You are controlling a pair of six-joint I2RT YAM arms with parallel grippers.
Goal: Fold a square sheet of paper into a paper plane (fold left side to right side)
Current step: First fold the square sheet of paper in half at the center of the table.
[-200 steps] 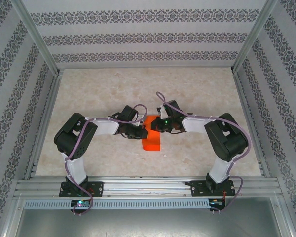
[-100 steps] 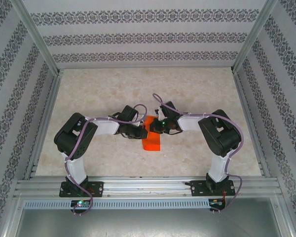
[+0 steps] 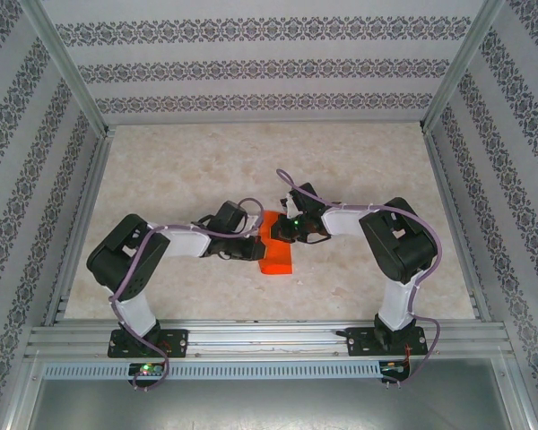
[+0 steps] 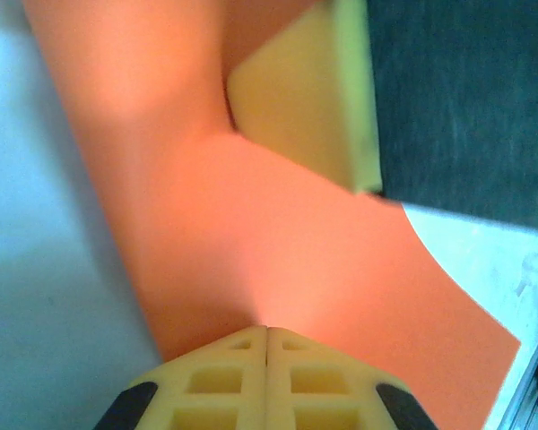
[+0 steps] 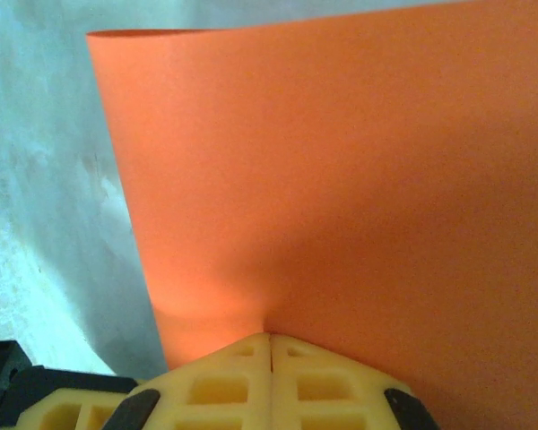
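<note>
- Your left gripper (image 4: 266, 333) had its jaws pressed together, pinching one edge of the square sheet of paper (image 4: 296, 251).
- Your right gripper (image 5: 269, 339) was likewise shut, pressing down on the sheet (the paper puckered right at the finger seam).
- Between the two grippers the sheet bowed upward, its near end low by the table (image 3: 188, 170).
- From above, the sheet sat mid-table, with the right gripper at its far half and the left at its near half.

left gripper (image 3: 252, 250) and right gripper (image 3: 283, 235) flank the orange sheet (image 3: 276, 261).
</note>
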